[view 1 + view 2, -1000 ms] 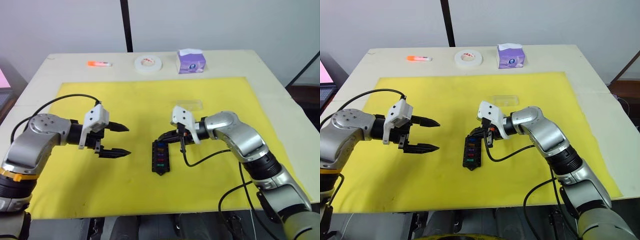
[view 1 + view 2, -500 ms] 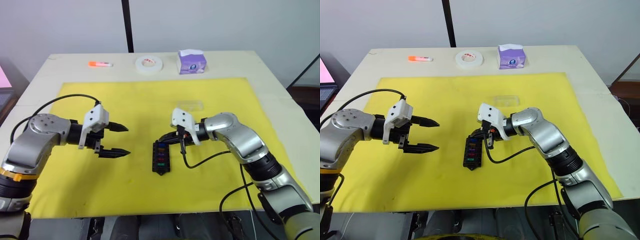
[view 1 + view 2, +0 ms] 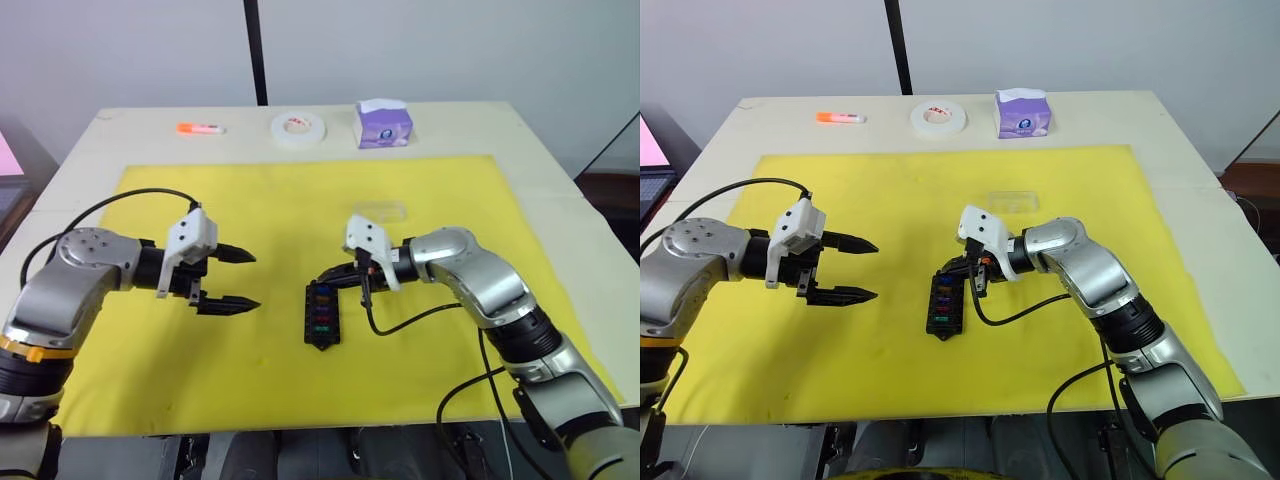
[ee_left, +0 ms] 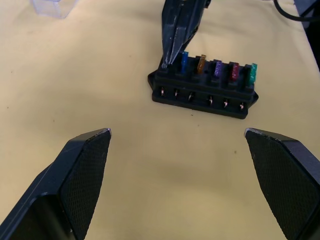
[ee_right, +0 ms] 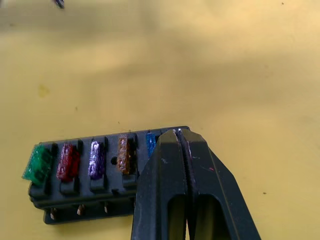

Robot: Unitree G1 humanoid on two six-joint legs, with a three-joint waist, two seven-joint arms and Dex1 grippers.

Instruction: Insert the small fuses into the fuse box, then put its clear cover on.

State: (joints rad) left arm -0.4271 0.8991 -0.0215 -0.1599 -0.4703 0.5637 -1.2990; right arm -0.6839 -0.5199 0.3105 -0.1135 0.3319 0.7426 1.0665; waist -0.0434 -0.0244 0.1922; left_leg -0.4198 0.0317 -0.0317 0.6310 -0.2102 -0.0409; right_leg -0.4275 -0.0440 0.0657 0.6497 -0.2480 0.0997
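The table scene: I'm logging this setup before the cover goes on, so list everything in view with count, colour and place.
fuse box: one, black, on the mat near its middle.
small fuses: five showing, green, red, purple, amber, blue, seated in one row of the box.
clear cover: one, transparent, on the mat beyond the box.
mat: one, yellow, covering most of the table.
table: one, cream.
tape roll: one, white, far edge.
tissue pack: one, purple, right of the tape roll.
marker: one, orange, far left.
left hand: open, above the mat left of the box.
right hand: shut, tips at the box's far end.
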